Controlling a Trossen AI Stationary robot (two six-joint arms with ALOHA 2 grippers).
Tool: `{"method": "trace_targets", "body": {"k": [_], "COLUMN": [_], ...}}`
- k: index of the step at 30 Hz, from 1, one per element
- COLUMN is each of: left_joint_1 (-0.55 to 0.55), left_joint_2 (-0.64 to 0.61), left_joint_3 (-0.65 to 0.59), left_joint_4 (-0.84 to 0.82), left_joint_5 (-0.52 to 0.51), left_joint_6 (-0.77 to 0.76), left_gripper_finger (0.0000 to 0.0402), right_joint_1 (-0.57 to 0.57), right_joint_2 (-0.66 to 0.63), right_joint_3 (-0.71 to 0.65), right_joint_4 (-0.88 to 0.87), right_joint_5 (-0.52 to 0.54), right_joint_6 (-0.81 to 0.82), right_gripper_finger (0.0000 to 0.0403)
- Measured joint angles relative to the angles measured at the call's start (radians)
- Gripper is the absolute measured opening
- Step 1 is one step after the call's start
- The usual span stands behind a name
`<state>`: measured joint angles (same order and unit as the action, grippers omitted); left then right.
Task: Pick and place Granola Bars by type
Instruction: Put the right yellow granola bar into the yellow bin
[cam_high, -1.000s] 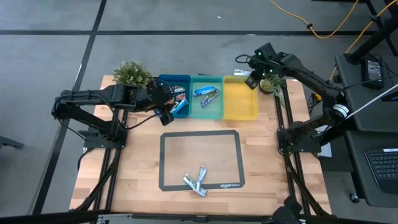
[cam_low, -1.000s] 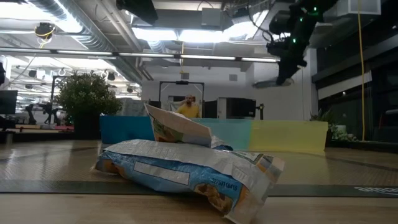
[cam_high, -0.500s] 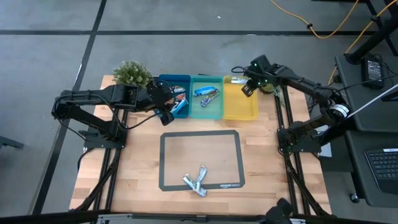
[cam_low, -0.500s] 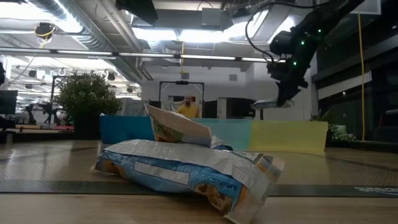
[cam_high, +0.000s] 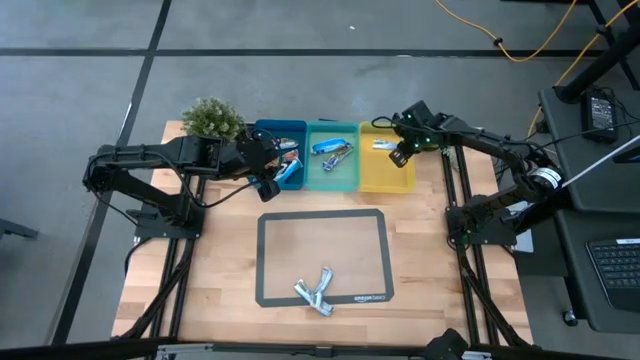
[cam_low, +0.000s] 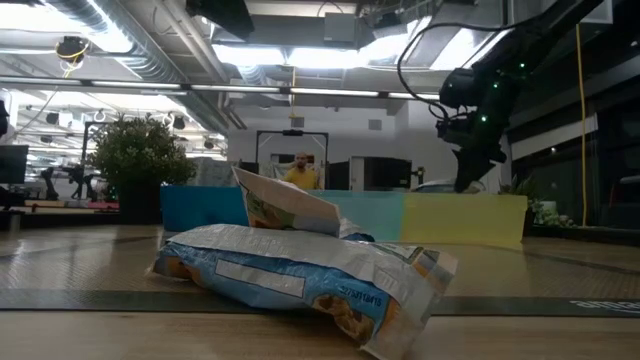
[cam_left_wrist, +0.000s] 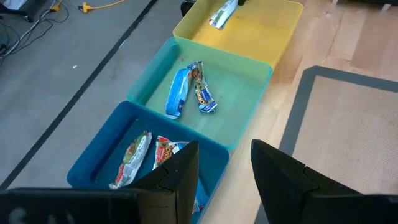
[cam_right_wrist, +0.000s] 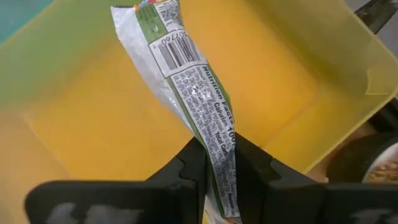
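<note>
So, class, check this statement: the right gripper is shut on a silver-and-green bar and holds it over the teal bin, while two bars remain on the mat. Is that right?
Not quite. The right gripper is shut on the silver-and-green bar, but over the yellow bin, not the teal bin; the right wrist view shows yellow walls around the bar. Two bars do remain on the mat.

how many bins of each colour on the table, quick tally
blue bin: 1
teal bin: 1
yellow bin: 1
total: 3 bins
</note>
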<state>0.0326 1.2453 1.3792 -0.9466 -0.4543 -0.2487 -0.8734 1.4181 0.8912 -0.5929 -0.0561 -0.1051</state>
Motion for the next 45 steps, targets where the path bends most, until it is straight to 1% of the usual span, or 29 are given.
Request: {"method": "trace_targets", "body": {"k": [10, 15, 24, 30, 38, 41, 45], "left_joint_1": [0.0, 0.0, 0.0, 0.0, 0.0, 0.0, 0.0], "left_joint_2": [0.0, 0.0, 0.0, 0.0, 0.0, 0.0, 0.001], "left_joint_3": [0.0, 0.0, 0.0, 0.0, 0.0, 0.0, 0.0], "left_joint_4": [0.0, 0.0, 0.0, 0.0, 0.0, 0.0, 0.0], "left_joint_5": [-0.019, -0.023, -0.022, -0.021, -0.019, -0.019, -0.019], "left_joint_6": [-0.004, -0.003, -0.01, -0.018, -0.019, -0.019, -0.019], "left_gripper_finger": [0.0139, 0.0139, 0.0139, 0.0139, 0.0139, 0.0139, 0.0139], "right_joint_1": [0.0, 0.001, 0.021, 0.034, 0.033, 0.033, 0.034], "right_joint_2": [0.005, 0.062, 0.169, 0.198, 0.203, 0.203, 0.203], "right_joint_3": [-0.039, -0.04, -0.04, -0.04, -0.04, -0.04, -0.04], "right_joint_4": [0.072, 0.084, 0.108, 0.117, 0.123, 0.123, 0.12], "right_joint_5": [-0.002, -0.049, -0.052, -0.052, -0.053, -0.075, -0.077], "right_joint_6": [0.03, 0.047, 0.05, 0.05, 0.049, 0.045, 0.048], "right_gripper_finger": [0.0064, 0.0064, 0.0064, 0.0064, 0.0065, 0.0075, 0.0105]}}
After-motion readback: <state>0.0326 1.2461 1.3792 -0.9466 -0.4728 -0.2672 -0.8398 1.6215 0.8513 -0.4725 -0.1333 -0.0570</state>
